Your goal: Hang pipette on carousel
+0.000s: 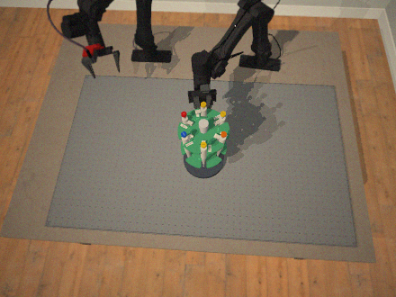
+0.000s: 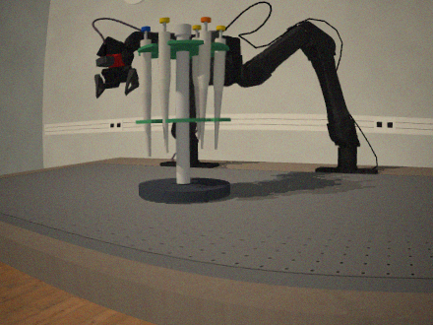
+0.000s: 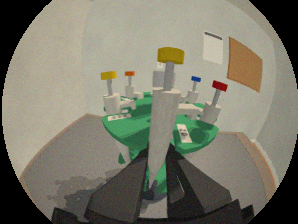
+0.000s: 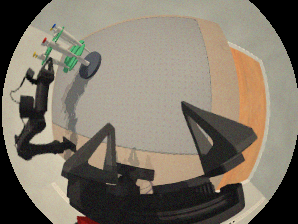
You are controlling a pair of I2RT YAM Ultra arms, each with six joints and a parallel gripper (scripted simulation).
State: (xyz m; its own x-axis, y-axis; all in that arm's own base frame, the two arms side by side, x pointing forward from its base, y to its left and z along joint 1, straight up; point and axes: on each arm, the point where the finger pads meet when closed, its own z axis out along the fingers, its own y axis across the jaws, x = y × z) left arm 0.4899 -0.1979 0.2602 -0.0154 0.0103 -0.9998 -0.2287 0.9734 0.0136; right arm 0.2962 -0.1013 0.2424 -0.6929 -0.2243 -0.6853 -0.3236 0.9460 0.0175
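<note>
Pale wall (image 2: 276, 113) (image 3: 125, 40) behind; grey mat (image 1: 135, 189) (image 2: 305, 231) (image 4: 150, 75) below. The task's pipette (image 1: 203, 108) (image 2: 197, 28) (image 3: 164, 110) (image 4: 35, 54), yellow-buttoned, stands nearly upright at the carousel's near rim as the left wrist sees it. The left gripper (image 1: 202, 101) (image 3: 157, 145) (image 4: 50, 58) is closed on its tapering body; the right gripper (image 1: 107, 74) (image 2: 114, 91) (image 4: 143, 116) is spread and bears nothing. The pipette is presumably light, stiff and smooth, liable to swivel under a narrow pinch; the upper barrel offers the best hold, clear of the button. Five others, with red, blue, orange and two yellow buttons, occupy the carousel's green head (image 1: 193, 148) (image 2: 186, 45) (image 3: 130, 130) (image 4: 75, 52). White labels (image 3: 184, 133) mark places, but neither they nor the held button can be read reliably. Whether the finger hook is behind the rail cannot be told; seating should be confirmed before release.
</note>
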